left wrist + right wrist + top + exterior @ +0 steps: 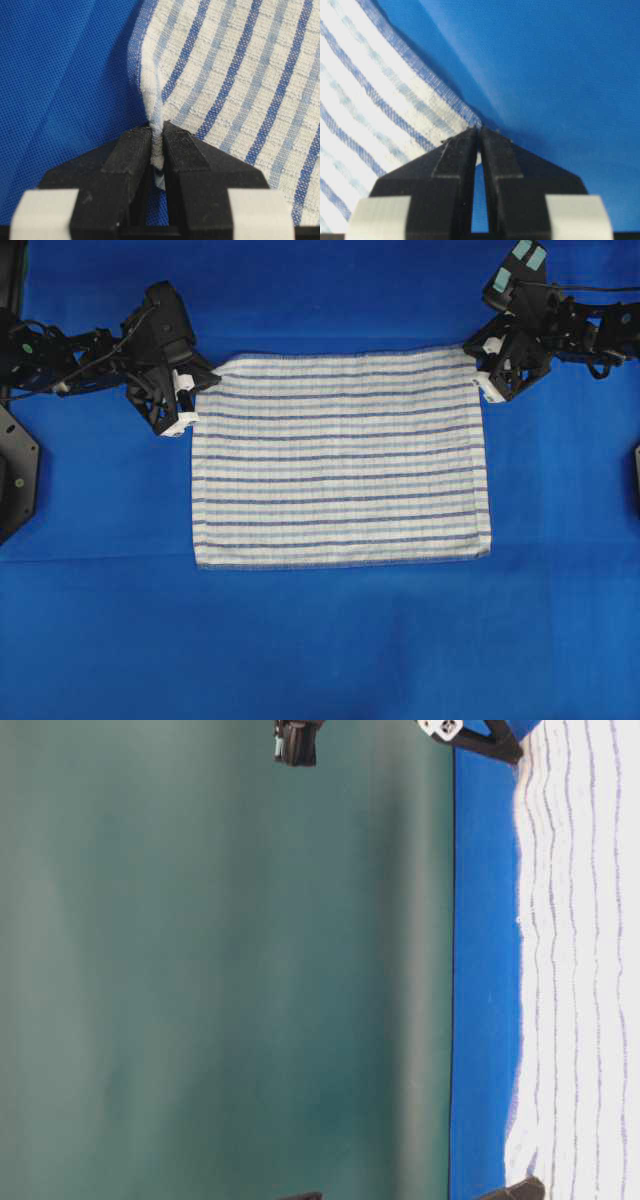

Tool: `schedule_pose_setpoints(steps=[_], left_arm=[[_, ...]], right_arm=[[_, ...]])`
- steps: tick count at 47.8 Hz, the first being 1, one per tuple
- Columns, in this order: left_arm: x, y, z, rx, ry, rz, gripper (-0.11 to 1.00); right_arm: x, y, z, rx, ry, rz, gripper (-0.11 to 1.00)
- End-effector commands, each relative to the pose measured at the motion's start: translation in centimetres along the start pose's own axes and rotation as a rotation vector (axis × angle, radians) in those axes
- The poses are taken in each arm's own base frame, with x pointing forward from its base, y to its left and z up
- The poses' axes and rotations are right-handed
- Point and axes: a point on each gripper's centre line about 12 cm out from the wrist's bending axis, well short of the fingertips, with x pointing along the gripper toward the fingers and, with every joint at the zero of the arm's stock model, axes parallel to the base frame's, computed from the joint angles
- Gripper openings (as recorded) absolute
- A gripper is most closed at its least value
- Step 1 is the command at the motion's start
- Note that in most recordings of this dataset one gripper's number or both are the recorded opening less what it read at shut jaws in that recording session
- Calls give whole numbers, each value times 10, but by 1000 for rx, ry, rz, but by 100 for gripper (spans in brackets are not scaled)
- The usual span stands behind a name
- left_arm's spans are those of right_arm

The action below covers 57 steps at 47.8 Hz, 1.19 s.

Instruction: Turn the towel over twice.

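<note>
One striped towel (340, 460) lies flat on the blue table covering (320, 640); two grippers, left gripper (157, 137) and right gripper (479, 131), each clamp a far towel corner.

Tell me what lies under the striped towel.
The towel lies flat on the blue table covering, which shows all round it. Anything between the two is hidden; no bulge shows.

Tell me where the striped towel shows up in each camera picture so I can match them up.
Overhead: the towel lies flat mid-table, between both arms.
Table-level: it runs along the tabletop strip.
Left wrist: upper right, corner pinched in the left gripper.
Right wrist: left side, corner pinched in the right gripper.
Shared landmark: the blue table covering around it.
</note>
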Motion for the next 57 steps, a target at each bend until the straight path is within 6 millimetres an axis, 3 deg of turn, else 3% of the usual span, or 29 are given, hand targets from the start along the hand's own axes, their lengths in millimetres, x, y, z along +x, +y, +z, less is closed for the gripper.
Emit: schedule_pose_setpoints(steps=[1, 8, 21, 41, 57], left_arm=[[0, 5, 6, -10, -14, 11, 3], [-2, 7, 15, -13, -41, 17, 3], [-21, 31, 65, -42, -198, 79, 3], [-63, 80, 132, -3, -381, 218, 3], [-96, 104, 182, -9, -534, 290, 3]], right_arm=[[-9, -1, 6, -1, -28, -2, 4], [-19, 0, 12, 4, -67, 0, 4], [-43, 0, 37, 2, -151, -12, 4], [-106, -29, 113, -58, -302, -163, 4], [-153, -43, 172, -117, -421, -277, 4]])
